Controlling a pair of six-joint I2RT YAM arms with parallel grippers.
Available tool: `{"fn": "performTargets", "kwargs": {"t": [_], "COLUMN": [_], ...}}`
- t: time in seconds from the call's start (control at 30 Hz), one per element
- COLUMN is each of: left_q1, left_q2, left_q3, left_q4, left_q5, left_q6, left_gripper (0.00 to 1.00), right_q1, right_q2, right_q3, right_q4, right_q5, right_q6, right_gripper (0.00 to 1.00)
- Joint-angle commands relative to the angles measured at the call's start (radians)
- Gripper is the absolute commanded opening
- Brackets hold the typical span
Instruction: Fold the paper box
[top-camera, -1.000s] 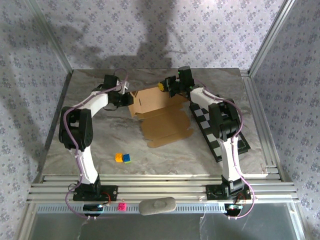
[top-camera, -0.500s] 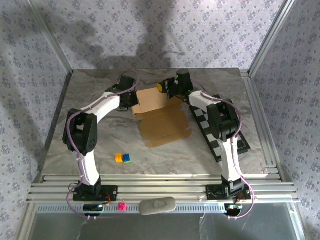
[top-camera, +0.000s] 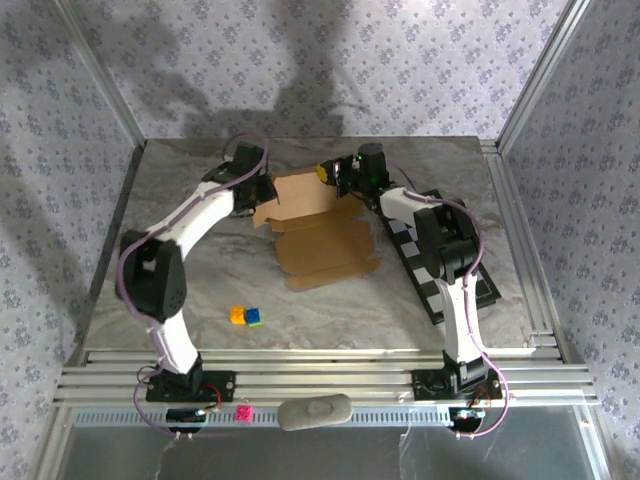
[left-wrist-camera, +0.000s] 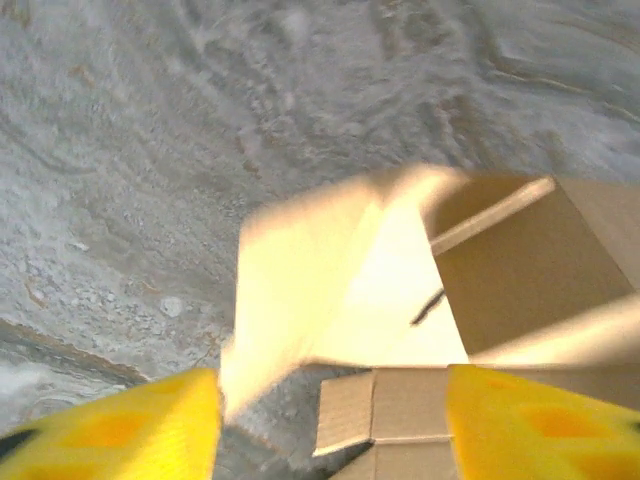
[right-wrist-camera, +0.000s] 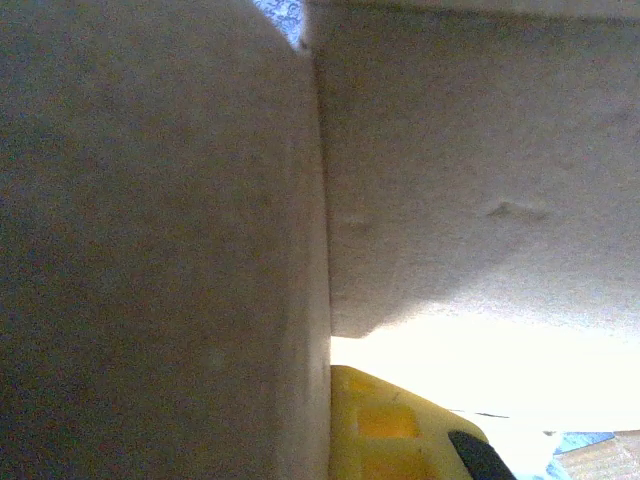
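Note:
The paper box is a tan cardboard sheet lying flat mid-table with its back panel raised upright. My left gripper hovers at the box's left rear corner. In the left wrist view its yellow fingers stand wide apart and open, with a small side flap between them untouched and the raised panel beyond. My right gripper is shut on the top right edge of the raised panel. The right wrist view shows cardboard pressed against one yellow finger.
A black-and-white checkerboard lies under the right arm. Yellow and blue blocks sit near the front left. A pink block and a grey pad rest on the front rail. Metal frame posts border the table.
My left gripper rose at the box's left rear corner, then opened and let go of the cardboard. The right gripper kept its hold on the raised panel.

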Motion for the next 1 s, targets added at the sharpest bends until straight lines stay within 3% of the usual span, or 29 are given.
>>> {"fn": "performTargets", "kwargs": {"t": [0.0,0.1,0.13,0.23,0.33,0.47,0.63,0.8,0.97], "left_q1": [0.053,0.156,0.210,0.349,0.389,0.394,0.370,0.278,0.212], "left_q2": [-0.231,-0.337,-0.344,-0.303,-0.216,-0.075,0.027,0.045,0.070], "left_q3": [-0.103,-0.190,-0.211,-0.252,-0.255,-0.231,-0.232,-0.241,-0.245], "left_q4": [0.128,0.132,0.116,0.114,0.146,0.207,0.332,0.353,0.345], "left_q5": [0.137,0.205,0.222,0.323,0.353,0.429,0.566,0.605,0.622], "left_q6": [0.099,0.148,0.144,0.121,0.146,0.165,0.244,0.387,0.426], "left_gripper": [0.71,0.70,0.65,0.58,0.49,0.35,0.30,0.29,0.29], "right_q1": [-0.017,-0.025,-0.025,-0.026,-0.027,-0.024,-0.030,-0.036,-0.038], "right_q2": [0.008,0.014,0.018,0.036,0.056,0.073,0.078,0.085,0.102], "right_q3": [0.003,0.009,0.012,0.021,0.029,0.029,-0.008,-0.010,0.011], "right_q4": [0.042,0.076,0.100,0.180,0.223,0.228,0.227,0.249,0.267], "right_q5": [-0.078,-0.114,-0.130,-0.172,-0.223,-0.295,-0.335,-0.348,-0.338], "right_q6": [-0.042,-0.070,-0.077,-0.080,-0.091,-0.140,-0.185,-0.183,-0.161], "right_gripper": [0.00,0.00,0.00,0.00,0.00,0.00,0.00,0.00,0.00]}}
